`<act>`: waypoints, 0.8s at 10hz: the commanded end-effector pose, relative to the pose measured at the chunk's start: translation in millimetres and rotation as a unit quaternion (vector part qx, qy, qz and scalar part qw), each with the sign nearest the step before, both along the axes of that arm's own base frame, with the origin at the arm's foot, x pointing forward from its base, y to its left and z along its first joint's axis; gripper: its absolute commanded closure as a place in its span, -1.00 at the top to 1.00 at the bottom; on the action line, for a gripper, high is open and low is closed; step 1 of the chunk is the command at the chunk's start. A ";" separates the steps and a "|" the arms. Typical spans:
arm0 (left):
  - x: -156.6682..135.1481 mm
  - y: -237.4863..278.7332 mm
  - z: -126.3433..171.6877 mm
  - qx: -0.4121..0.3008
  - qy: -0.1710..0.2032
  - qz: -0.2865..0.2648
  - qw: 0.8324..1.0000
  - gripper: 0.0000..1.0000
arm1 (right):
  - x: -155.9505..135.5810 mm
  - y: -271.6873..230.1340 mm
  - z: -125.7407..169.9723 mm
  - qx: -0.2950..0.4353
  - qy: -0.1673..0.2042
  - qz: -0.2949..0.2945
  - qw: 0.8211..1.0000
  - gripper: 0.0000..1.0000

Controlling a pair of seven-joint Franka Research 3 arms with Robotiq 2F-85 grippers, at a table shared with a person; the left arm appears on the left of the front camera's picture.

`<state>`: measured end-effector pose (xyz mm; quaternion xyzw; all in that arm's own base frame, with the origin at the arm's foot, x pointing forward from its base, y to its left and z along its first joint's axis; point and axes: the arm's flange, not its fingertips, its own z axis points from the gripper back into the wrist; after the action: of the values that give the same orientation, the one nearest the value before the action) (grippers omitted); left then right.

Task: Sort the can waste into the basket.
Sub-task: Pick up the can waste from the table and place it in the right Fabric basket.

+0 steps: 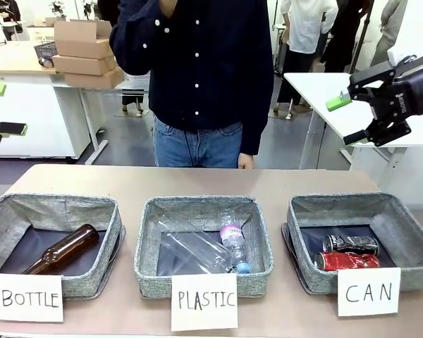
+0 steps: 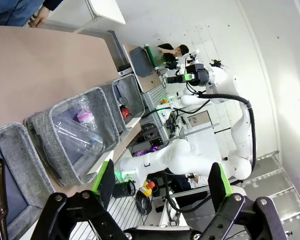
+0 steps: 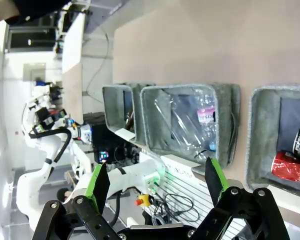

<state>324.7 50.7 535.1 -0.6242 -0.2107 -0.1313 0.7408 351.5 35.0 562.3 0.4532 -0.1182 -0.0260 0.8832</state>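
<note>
The right end effector [image 1: 348, 120] is hanging high above the right end of the tan surface [image 1: 197, 182], its green-padded fingers spread apart and gripping nothing. The left end effector [image 1: 3, 109] is hovering at the left edge, jaws likewise standing apart and empty. Below the right arm, the grey fabric rectangular basket signed "CAN" [image 1: 402, 229] is sitting on the surface, holding both dented metal cans: the silvery and dark blue one [image 1: 351, 243] is lying just behind the red one [image 1: 347, 261], the two touching. A person in a dark buttoned shirt [image 1: 197, 63] is standing at the far side.
</note>
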 end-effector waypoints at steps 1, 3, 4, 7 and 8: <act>-2.4 1.7 1.0 0.003 -0.008 -0.008 1.000 0.94 | 0.9 -3.0 2.4 -0.001 -0.007 0.010 1.000 1.00; -2.4 1.7 1.0 0.003 -0.008 -0.008 1.000 0.94 | 0.9 -3.0 2.4 -0.001 -0.007 0.010 1.000 1.00; -2.4 1.7 1.0 0.003 -0.008 -0.008 1.000 0.94 | 0.9 -3.0 2.4 -0.001 -0.007 0.010 1.000 1.00; -2.4 1.7 1.0 0.003 -0.008 -0.008 1.000 0.94 | 0.9 -3.0 2.4 -0.001 -0.007 0.010 1.000 1.00; -2.4 1.7 1.0 0.003 -0.008 -0.008 1.000 0.94 | 0.9 -3.0 2.4 -0.001 -0.007 0.010 1.000 1.00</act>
<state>324.7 50.7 535.1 -0.6242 -0.2107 -0.1313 0.7408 351.5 35.0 562.3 0.4532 -0.1180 -0.0259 0.8832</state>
